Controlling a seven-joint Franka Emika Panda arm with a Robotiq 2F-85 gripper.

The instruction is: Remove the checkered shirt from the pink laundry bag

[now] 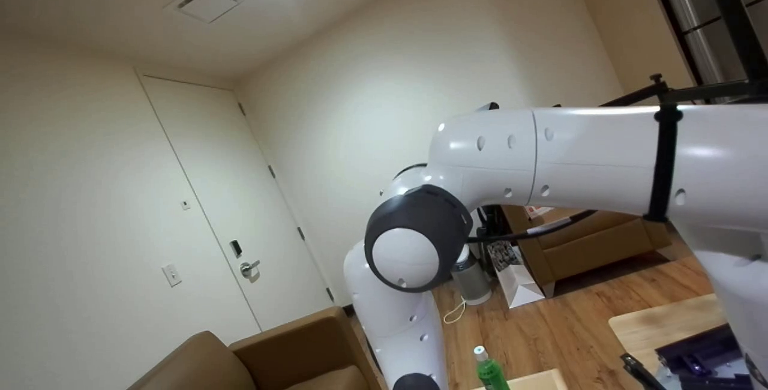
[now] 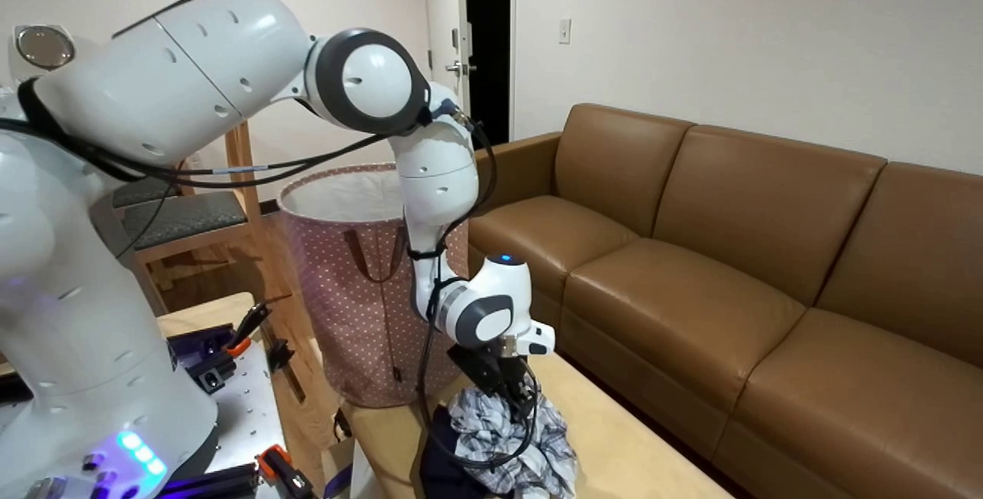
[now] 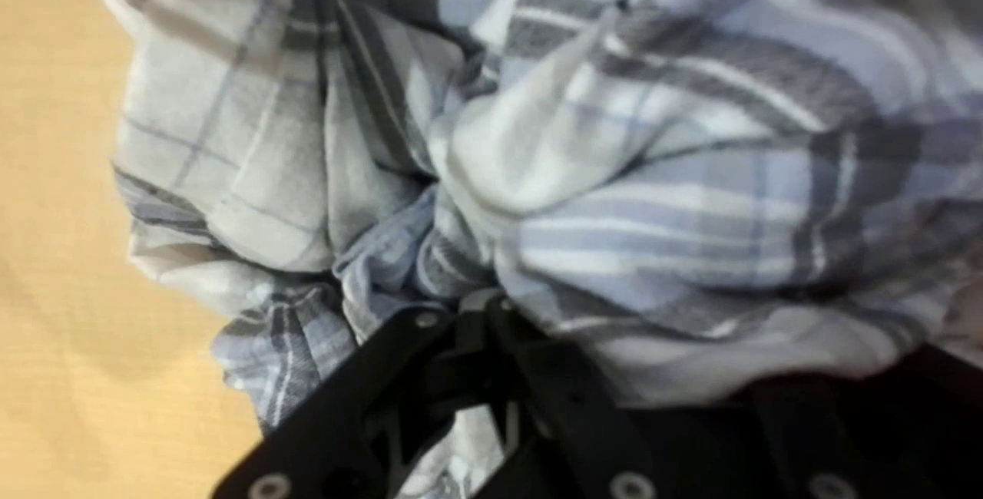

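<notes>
The checkered shirt point(image 2: 549, 445), white, grey and pale blue, lies crumpled on the wooden table point(image 2: 622, 437) in an exterior view. It also fills most of the wrist view point(image 3: 653, 215). My gripper point(image 2: 516, 401) points down into the top of the shirt. In the wrist view the gripper's fingers point(image 3: 478, 307) are partly open with bunched shirt cloth at their tips; the tips are partly hidden by the folds. The pink laundry bag point(image 2: 353, 315), with white dots and brown handles, stands upright behind the table's far end, partly behind my arm. Its visible inner wall is white.
A dark navy cloth point(image 2: 441, 464) lies beside and partly under the shirt. A brown sofa point(image 2: 668, 315) runs along the table's far side. A bench with clamps point(image 2: 249, 384) stands near my base. A green bottle point(image 1: 492, 373) shows in an exterior view. A loose cable hangs by my wrist.
</notes>
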